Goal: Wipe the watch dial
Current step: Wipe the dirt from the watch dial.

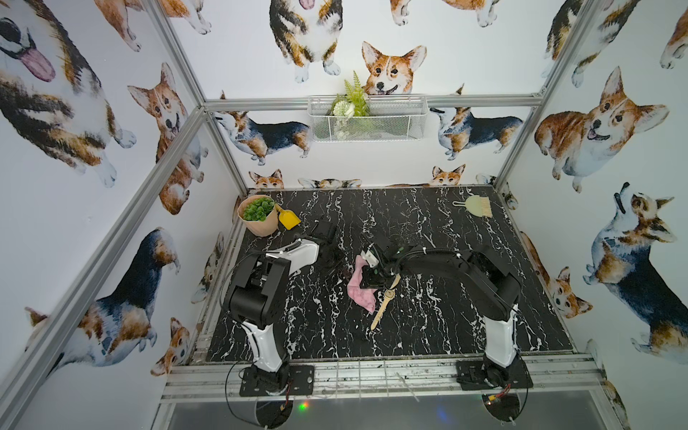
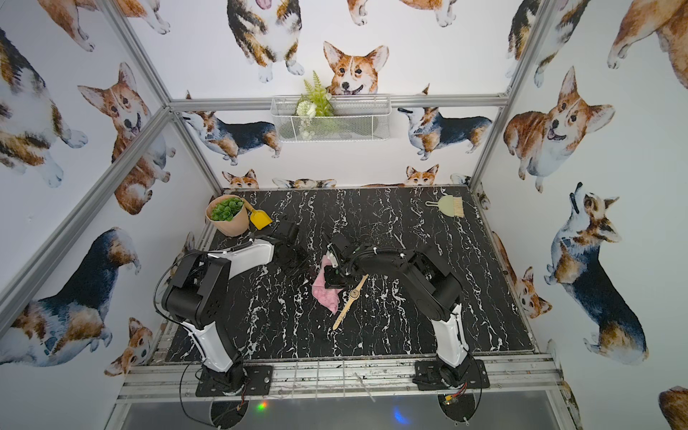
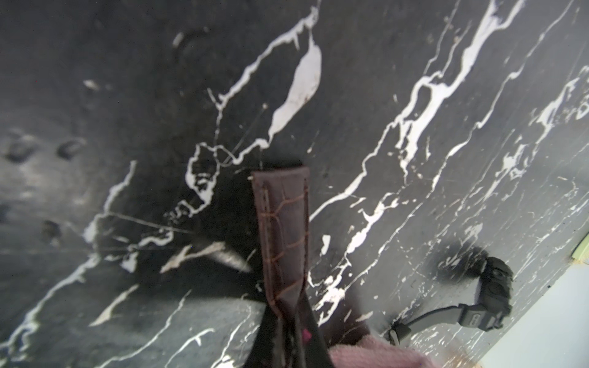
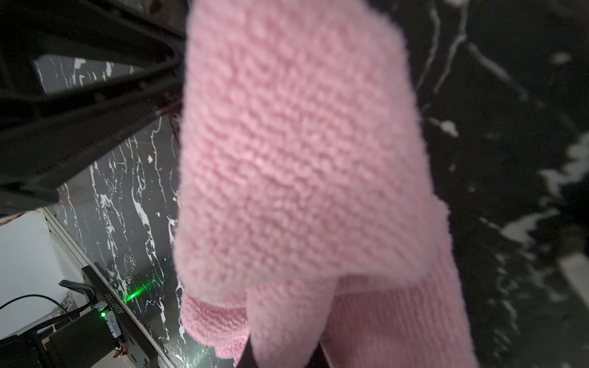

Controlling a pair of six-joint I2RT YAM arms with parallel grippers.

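Right gripper point(image 1: 369, 280): clamped on the pink cloth point(image 1: 358, 294).
Left gripper point(image 3: 288, 331): clamped on a brown watch strap point(image 3: 283, 223); dial hidden from me.
Beige watch point(image 1: 388, 293): on the table point(image 1: 446, 298), beside the cloth.
Wipe: I'd use short, light strokes, strap held steady.

Black marbled tabletop point(image 1: 428, 327) lies open along its near edge; pink fluffy cloth point(image 1: 359, 296) and tan-strapped wristwatch point(image 1: 389, 293) clutter the centre, peach plant pot point(image 1: 262, 225) and pale-green brush point(image 1: 478, 206) the far corners.

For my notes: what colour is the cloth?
The cloth is pink, clearest in the right wrist view.
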